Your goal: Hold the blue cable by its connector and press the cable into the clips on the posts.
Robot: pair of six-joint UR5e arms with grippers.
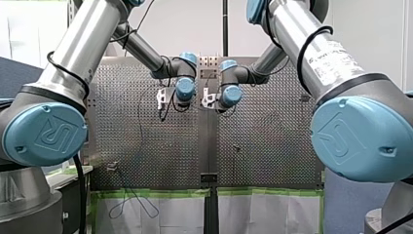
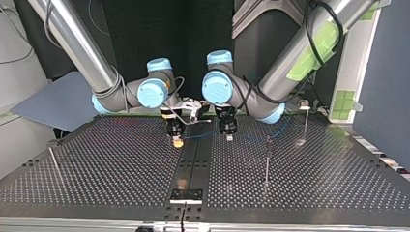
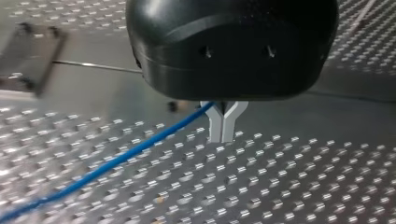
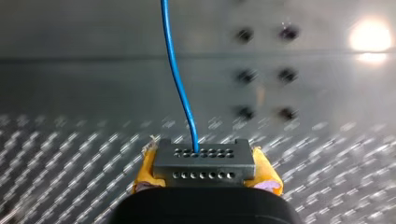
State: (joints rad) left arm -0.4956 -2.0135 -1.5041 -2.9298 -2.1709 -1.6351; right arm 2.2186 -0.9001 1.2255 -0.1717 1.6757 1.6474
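Observation:
In the right wrist view, my right gripper [image 4: 205,167] is shut on the grey connector [image 4: 204,156], with a yellow pad on each side of it. The blue cable [image 4: 180,88] rises from the connector's row of holes. In the left wrist view, my left gripper [image 3: 221,139] has its pale fingers pressed together, and the blue cable [image 3: 116,161] runs into their base and trails away over the perforated table. In the top view, both grippers hang just above the table's centre strip, my right gripper [image 2: 178,141] on the left and my left gripper [image 2: 228,137] on the right. The cable [image 2: 199,137] stretches thinly between them.
Thin posts stand on the perforated table [image 2: 121,164]: a near post [image 2: 267,162] and a far post [image 2: 305,121] at the top view's right, another post [image 2: 53,162] at its left. A black plate [image 2: 186,195] sits at the near edge. A dark wire loop [image 1: 134,204] hangs below the table.

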